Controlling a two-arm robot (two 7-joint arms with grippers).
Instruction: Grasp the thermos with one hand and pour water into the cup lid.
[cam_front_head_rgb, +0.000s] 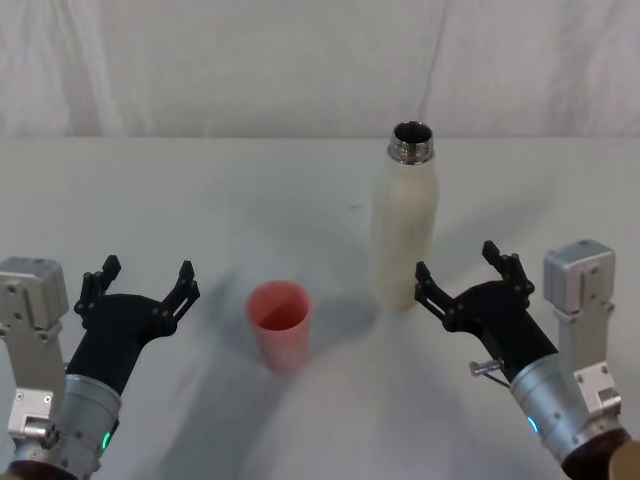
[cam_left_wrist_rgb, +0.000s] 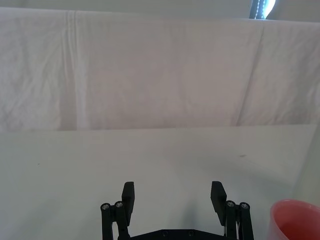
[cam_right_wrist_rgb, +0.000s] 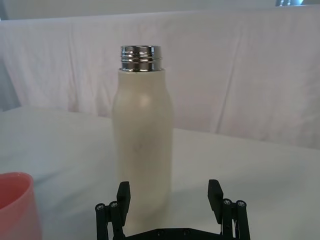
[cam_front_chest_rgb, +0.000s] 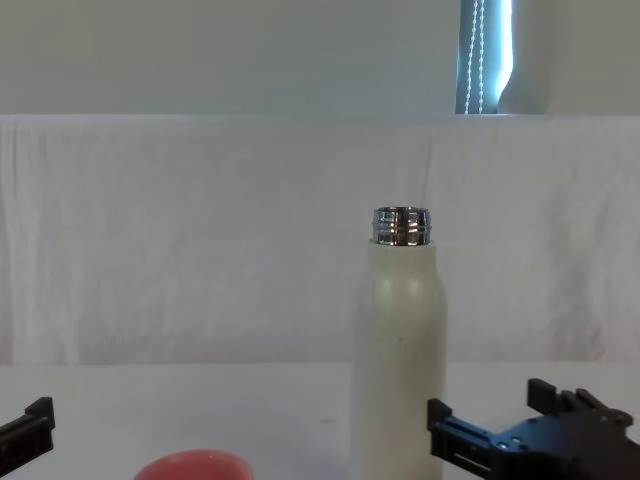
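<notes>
**Right claw moving next to the bottle, nothing grabbed yet**

The right claw (cam_front_head_rgb: 468, 273) is held spread apart just beside the thermos (cam_front_head_rgb: 405, 232), probably lined up for a side grab. The left claw (cam_front_head_rgb: 141, 280) is spread too, near the cup lid (cam_front_head_rgb: 279, 322) on the tabletop (cam_front_head_rgb: 200, 200). No labels can be read.

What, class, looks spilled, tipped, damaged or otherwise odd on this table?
Nothing stands out. The thermos stands upright with its neck uncapped, the cup lid sits upright to its left, and no water is on the table. The left gripper and right gripper are open, touching nothing.
</notes>
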